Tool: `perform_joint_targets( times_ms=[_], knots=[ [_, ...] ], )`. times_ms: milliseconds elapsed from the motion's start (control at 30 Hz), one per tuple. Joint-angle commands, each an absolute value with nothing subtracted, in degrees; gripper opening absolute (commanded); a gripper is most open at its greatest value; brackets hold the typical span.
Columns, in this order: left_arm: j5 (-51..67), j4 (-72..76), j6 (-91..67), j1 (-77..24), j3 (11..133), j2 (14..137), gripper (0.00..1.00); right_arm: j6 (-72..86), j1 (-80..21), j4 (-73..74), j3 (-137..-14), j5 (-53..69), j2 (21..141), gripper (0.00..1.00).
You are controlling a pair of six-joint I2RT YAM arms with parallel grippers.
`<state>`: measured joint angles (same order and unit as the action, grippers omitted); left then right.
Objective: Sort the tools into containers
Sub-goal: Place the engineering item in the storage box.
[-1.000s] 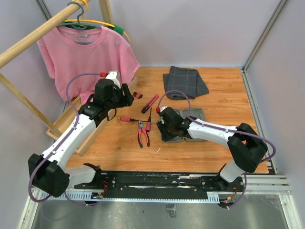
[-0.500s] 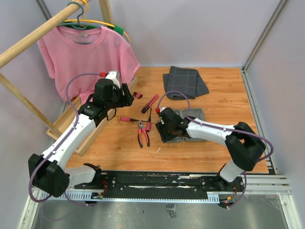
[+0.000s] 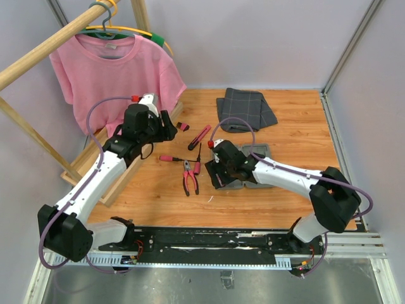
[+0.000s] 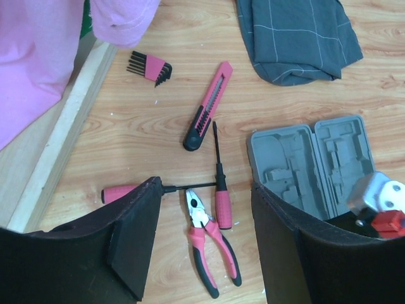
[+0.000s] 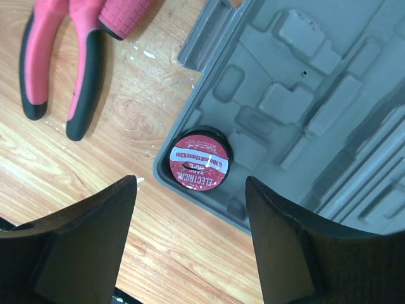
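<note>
Right elbow was swung toward 3 o'clock; right gripper (image 5: 190, 209), spread over tape roll (image 5: 198, 163) in case (image 5: 304, 82), should be raised straight.

The wooden table (image 4: 126, 126) bears pliers (image 4: 202, 225), screwdrivers (image 4: 223, 209), a knife (image 4: 207, 107), hex keys (image 4: 150, 66), a case (image 4: 310, 164) (open) and cloth (image 4: 294, 35).
</note>
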<state>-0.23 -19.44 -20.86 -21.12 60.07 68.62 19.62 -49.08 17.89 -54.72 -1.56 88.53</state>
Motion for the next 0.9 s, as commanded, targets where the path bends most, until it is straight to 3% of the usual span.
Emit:
perform_joint_targets(
  times_ms=[0, 333, 600, 867],
  knots=[
    [1.4, -19.1, -21.0, -19.1, 60.0, 67.7, 0.63, 18.2, -48.2, 18.8, -55.7, -1.6, 84.6, 0.71],
    [-2.3, -17.1, -21.3, -17.9, 57.8, 62.6, 0.69, 18.0, -48.1, 16.5, -50.8, -7.8, 75.6, 0.74],
    [2.8, -13.7, -28.3, -18.2, 54.7, 63.1, 0.69, 15.1, -48.1, 20.1, -50.8, -9.3, 71.1, 0.74],
    [-4.7, -13.6, -29.9, -27.9, 54.8, 66.6, 0.66, 15.9, -45.0, 20.1, -50.5, -5.9, 68.9, 0.73]
  ],
)
